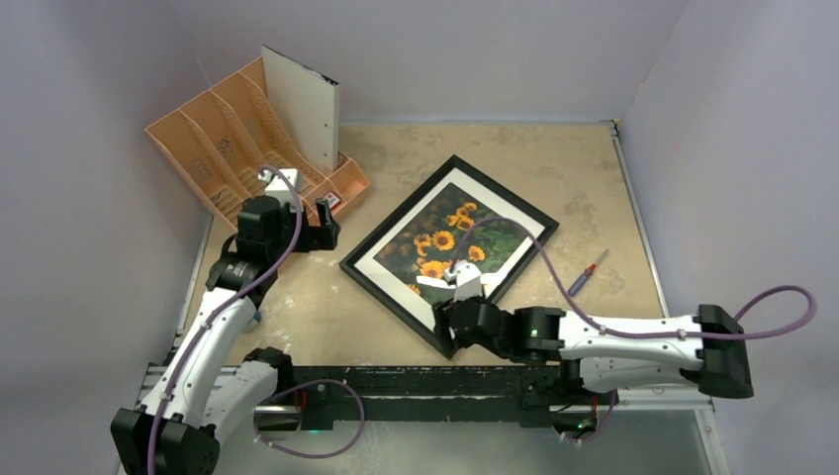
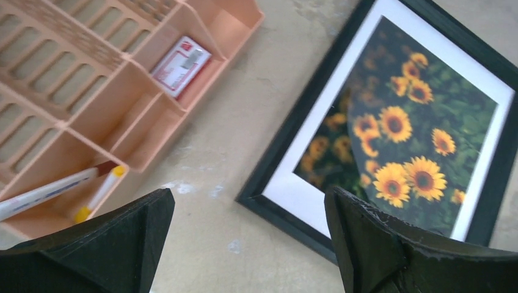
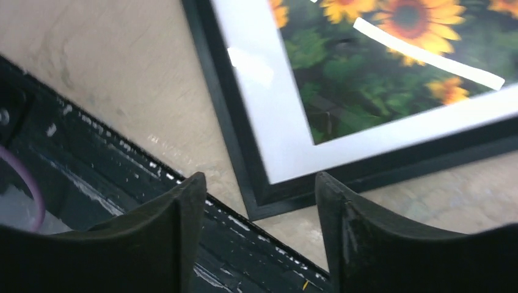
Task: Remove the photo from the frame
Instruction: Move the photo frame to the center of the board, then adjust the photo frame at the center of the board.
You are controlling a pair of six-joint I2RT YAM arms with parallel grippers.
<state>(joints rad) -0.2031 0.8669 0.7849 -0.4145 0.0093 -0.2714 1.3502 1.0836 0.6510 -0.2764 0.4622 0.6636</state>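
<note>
The black frame (image 1: 396, 214) lies flat and turned at an angle in the middle of the table. The photo (image 1: 445, 242) of yellow sunflowers sits inside it, face up, with a white border round it. My right gripper (image 1: 445, 334) hovers at the frame's near corner, open and holding nothing. In the right wrist view that corner of the frame (image 3: 233, 116) and the photo (image 3: 366, 85) lie just past my right gripper (image 3: 259, 183). My left gripper (image 1: 325, 226) stands wide open left of the frame. The left wrist view shows the frame (image 2: 308, 101) and photo (image 2: 403, 134) beyond my left gripper (image 2: 247, 201).
An orange file organiser (image 1: 247, 139) stands at the back left with a white board (image 1: 302, 109) upright in it. It also holds markers (image 2: 55, 189) and a small red-and-white box (image 2: 180, 64). A red-and-blue screwdriver (image 1: 587, 274) lies right of the frame. A black rail (image 1: 396, 381) runs along the near edge.
</note>
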